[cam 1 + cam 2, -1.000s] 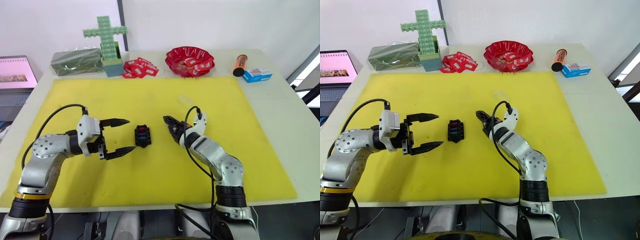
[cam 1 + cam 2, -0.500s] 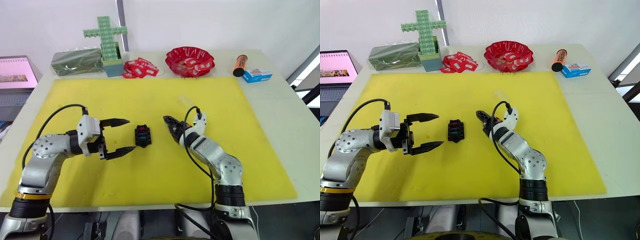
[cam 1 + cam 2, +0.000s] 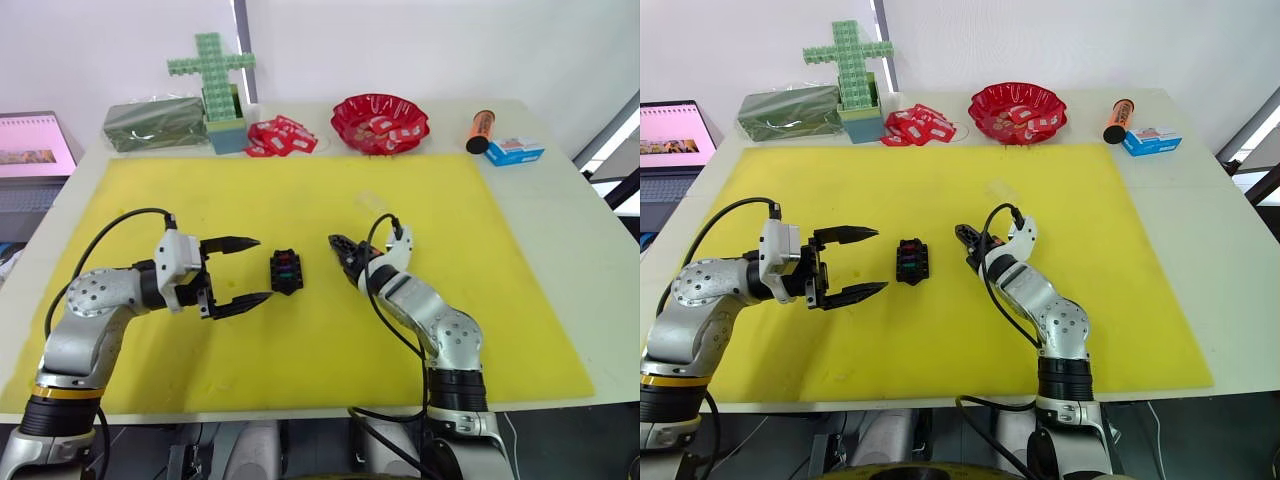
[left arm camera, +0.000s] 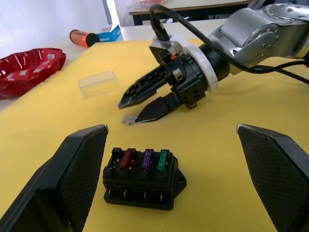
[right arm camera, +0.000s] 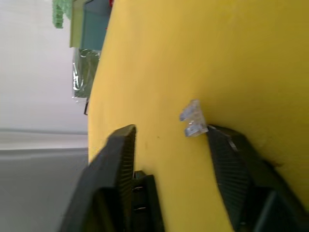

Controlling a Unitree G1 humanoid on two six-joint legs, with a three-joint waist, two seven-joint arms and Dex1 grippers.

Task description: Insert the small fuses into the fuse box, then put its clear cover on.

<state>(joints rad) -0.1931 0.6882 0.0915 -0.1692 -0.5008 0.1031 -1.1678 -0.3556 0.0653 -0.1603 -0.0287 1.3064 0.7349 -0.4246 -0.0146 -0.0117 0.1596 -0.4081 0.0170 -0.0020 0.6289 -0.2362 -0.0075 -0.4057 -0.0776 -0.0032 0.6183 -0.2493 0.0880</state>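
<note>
The fuse box point(image 4: 143, 180) sits on the yellow mat point(image 3: 300, 200) between the two grippers, with three of its top slots filled by a red, a purple and a green fuse; the slot at the red fuse's side looks empty. The fourth fuse, a pale clear fuse point(image 5: 193, 119), lies flat on the mat just off the tips of the right gripper point(image 4: 130, 112), touching or nearly touching one finger. So the step in hand is, by the look of it, the pick-up of the last fuse.

The right gripper is low over the mat, its fingers parted narrowly around the fuse's place, holding nothing. The left gripper point(image 3: 243, 270) hovers just beside the fuse box, spread wide and empty.

The clear cover point(image 4: 98, 84) lies on the mat beyond the right gripper, well apart from the box, not yet fitted.

The next move likely calls for a fine pinch: the chip is tiny and lies flat, so the fingers must straddle it squarely or it may skid away.
</note>
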